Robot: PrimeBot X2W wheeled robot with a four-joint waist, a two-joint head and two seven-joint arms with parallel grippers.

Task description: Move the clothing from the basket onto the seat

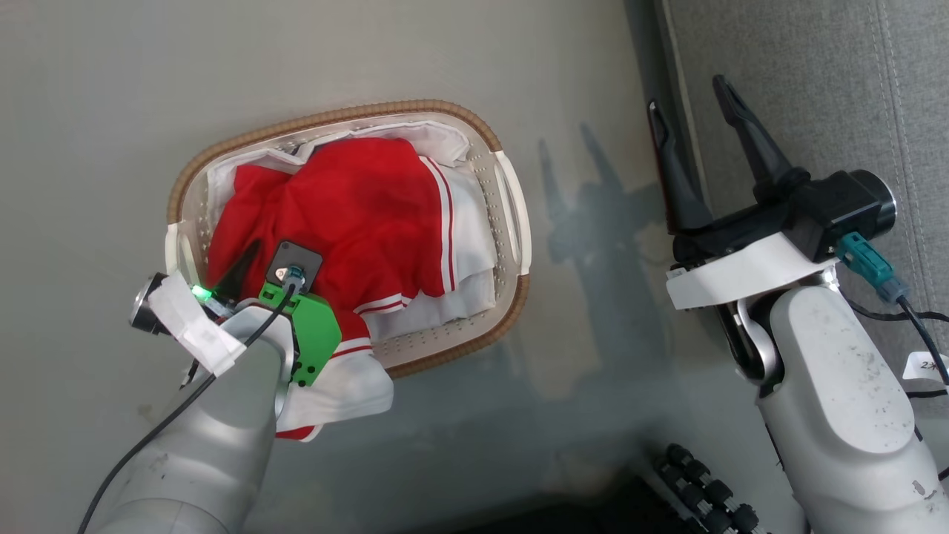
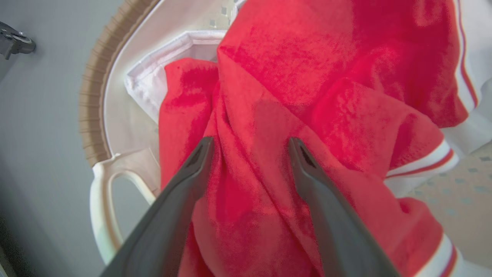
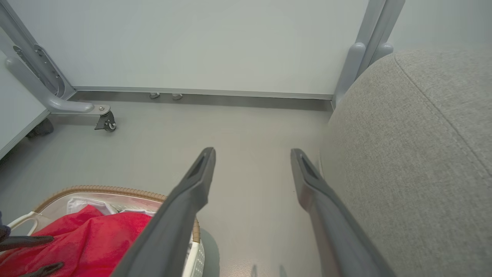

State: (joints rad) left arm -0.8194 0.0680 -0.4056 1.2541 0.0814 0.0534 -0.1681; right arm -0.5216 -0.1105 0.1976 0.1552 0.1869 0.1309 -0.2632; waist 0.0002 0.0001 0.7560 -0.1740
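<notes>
left end effector (image 2: 250,144) was spread, its fingers straddling a fold of the red clothing (image 1: 356,208) heaped in the basket (image 1: 334,116) — right end effector (image 3: 251,154) likewise spread, empty, above the floor (image 3: 246,123) beside the grey seat (image 3: 415,154).

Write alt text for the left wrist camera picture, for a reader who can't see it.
The left gripper, jaws open, points at red clothing with white trim, heaped in a white basket with a brown woven rim. The basket's white handle and grey floor show at left.
</notes>
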